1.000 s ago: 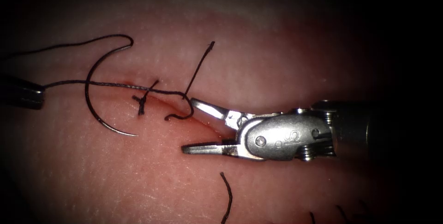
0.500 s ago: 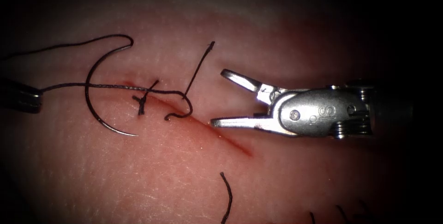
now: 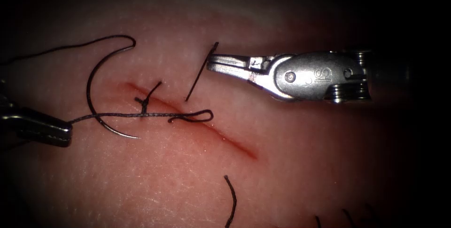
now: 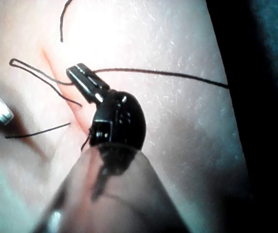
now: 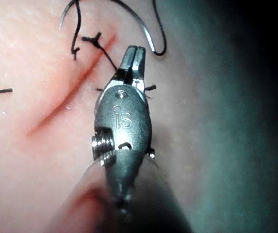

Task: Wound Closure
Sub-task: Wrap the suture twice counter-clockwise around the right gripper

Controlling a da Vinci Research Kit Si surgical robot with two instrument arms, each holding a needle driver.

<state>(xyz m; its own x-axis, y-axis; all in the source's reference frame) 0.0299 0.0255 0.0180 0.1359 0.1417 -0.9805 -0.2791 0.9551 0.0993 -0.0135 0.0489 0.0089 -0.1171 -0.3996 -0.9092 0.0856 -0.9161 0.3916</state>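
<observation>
Above the cut [image 3: 188, 120], my right tool [image 3: 210, 61] has lifted and closed on nothing, over the thread's free tail [image 3: 201, 72]. My left tool [image 3: 66, 131] clamps the long thread [image 3: 112, 115], now drawn lower across the knot [image 3: 143, 106]. Needle [image 3: 96, 110] lies loose left on tissue [image 3: 282, 162]

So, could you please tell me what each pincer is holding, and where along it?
The right pincer is shut on nothing, over the free thread tail near its upper end. The left pincer grips the thread left of the cut. The needle lies loose on the tissue.
</observation>
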